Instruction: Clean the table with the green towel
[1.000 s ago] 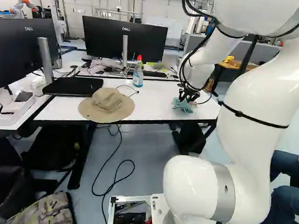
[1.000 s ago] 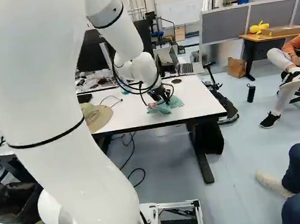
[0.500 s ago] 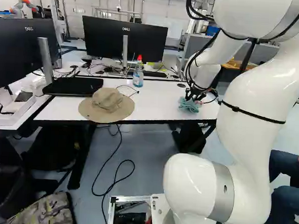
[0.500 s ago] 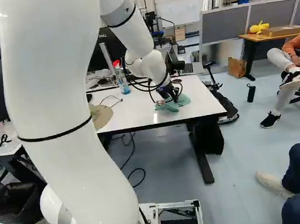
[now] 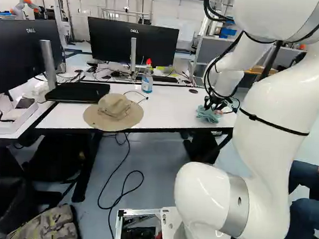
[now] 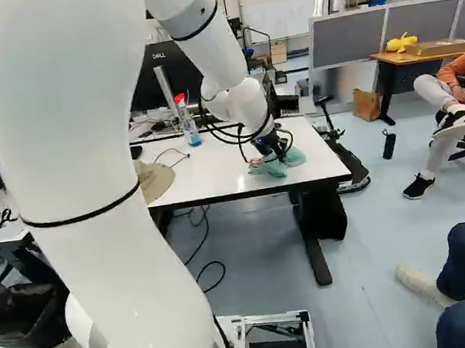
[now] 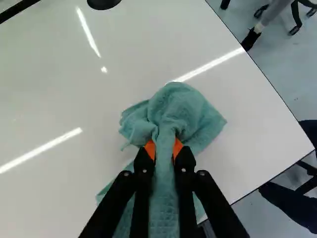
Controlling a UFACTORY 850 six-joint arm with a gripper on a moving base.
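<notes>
In the left base view, the gripper (image 5: 213, 105) meets the green towel (image 5: 206, 115) on the white table (image 5: 168, 109); the hat (image 5: 114, 112) shows whole. The right base view hides part of it behind the arm (image 6: 96, 243). Only the wrist view reveals orange pads (image 7: 150, 149) pinching the bunched towel.

Green towel (image 6: 294, 157) on table (image 6: 215, 172), bottle (image 6: 191, 131) (red-topped)
</notes>
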